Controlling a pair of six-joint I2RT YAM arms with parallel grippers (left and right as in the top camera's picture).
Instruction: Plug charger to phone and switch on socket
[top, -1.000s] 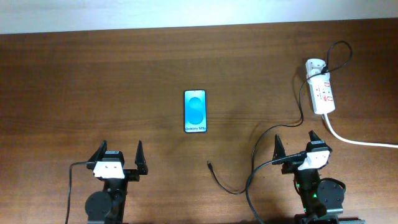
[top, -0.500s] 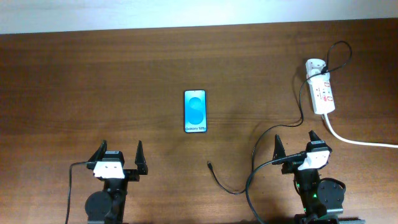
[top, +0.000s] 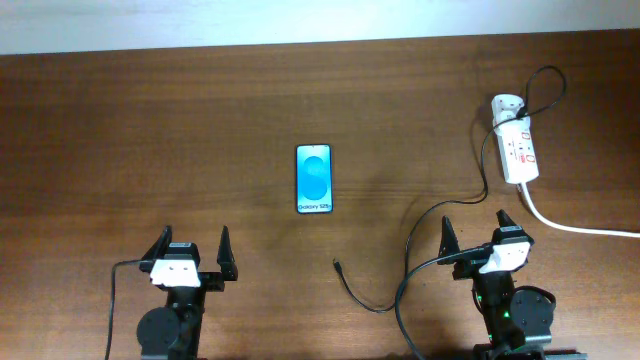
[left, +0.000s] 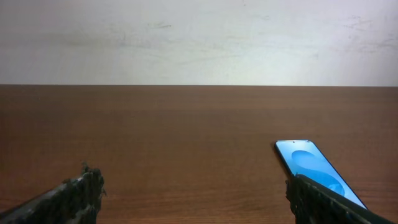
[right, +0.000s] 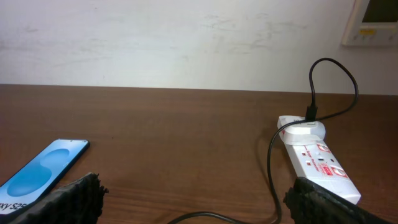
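- Left gripper (top: 194, 240): fingers spread wide, nothing between them. It sits at the near left edge of the table (top: 150, 130).
- Right gripper (top: 475, 222): likewise spread and empty, at the near right, with the black cable lying just to its left.
- Charger (top: 347, 281): a thin black lead. Its small plug tip (top: 338, 265) lies loose on the wood, near and slightly right of the phone. The lead loops toward the right arm, then runs far right to a white adapter (top: 505, 104) seated in the socket (top: 518, 152).
- Handling, charger: judged light and limp, so it will sag or twist if held far back. The best hold is the stiff part just behind the tip. The tip is low and small, so a pinch could slip.
- Phone (top: 314, 179): flat and screen up at mid-table, with its text end nearer. It is judged smooth and liable to slide under insertion force, so it should be braced by its long edges.
- Socket: rigid, with red switches on top. Its thick white cord (top: 570, 225) may resist shifting.
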